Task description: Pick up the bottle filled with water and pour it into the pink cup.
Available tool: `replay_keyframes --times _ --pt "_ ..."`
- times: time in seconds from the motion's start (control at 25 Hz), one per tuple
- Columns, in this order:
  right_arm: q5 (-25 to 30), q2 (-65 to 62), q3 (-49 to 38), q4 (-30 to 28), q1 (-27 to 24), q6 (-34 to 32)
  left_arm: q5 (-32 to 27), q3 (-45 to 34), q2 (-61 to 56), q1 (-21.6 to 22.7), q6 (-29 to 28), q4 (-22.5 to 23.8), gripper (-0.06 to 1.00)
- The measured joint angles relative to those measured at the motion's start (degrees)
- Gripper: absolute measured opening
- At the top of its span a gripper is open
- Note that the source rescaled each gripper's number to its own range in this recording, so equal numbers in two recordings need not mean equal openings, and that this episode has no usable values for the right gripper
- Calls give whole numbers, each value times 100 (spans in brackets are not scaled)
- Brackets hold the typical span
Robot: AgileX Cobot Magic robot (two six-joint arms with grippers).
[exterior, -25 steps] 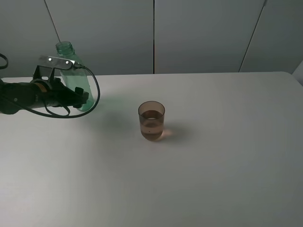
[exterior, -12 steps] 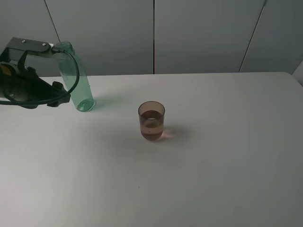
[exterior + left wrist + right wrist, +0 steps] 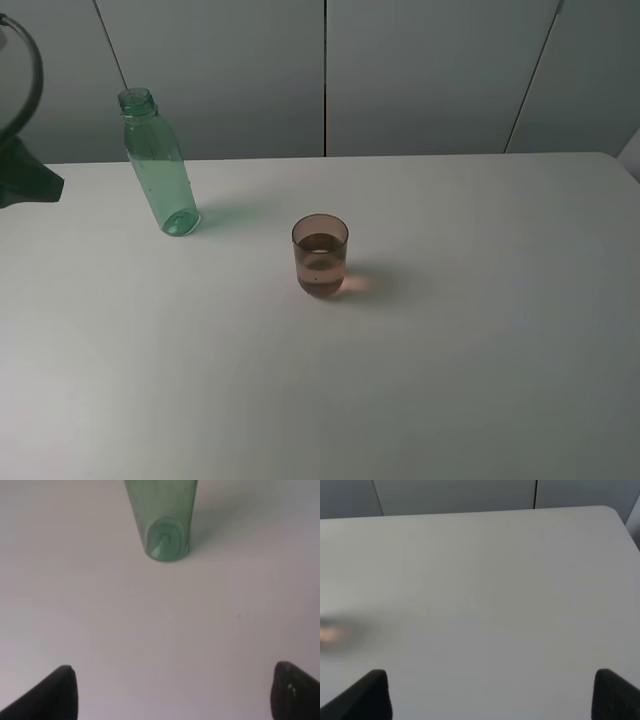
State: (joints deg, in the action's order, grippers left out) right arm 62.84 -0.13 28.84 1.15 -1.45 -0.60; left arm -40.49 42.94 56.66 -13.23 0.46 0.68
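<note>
So nearest the camera you've got the small see-through brownish-pink plastic tumbler [image 3: 320, 255], standing upright on the plain white table [image 3: 450, 350] with nothing touching it. It's holding clear liquid, about half full by the look of the waterline, though the tinted wall makes the exact level hard to judge. No print on it that I can see.

Farther back and well off to the left of the tumbler is the tall translucent green plastic bottle [image 3: 158, 166], cap off, threaded neck showing, standing on its base at the far side of the table. It looks basically empty, just droplets on the inside. No label or writing on it either.

Left gripper [image 3: 172, 692] is spread wide, gripping nothing, and sits clear of the bottle. Right gripper [image 3: 490, 692] is also spread wide over bare table, nothing in it.
</note>
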Motion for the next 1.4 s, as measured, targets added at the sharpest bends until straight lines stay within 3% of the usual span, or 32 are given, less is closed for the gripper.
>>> replay_keyframes --times 0.44,0.92,1.2,1.4 --pt "0 0 0 0 0 0 -1785 -778 -3022 0 -10 167 97" --pt "0 0 0 0 0 0 -2105 -1337 -4891 28 -184 275 97" --pt "0 0 0 0 0 0 -2119 -1373 -5592 743 -184 309 97" --pt "0 0 0 0 0 0 -2126 -1373 -5666 796 -184 309 97"
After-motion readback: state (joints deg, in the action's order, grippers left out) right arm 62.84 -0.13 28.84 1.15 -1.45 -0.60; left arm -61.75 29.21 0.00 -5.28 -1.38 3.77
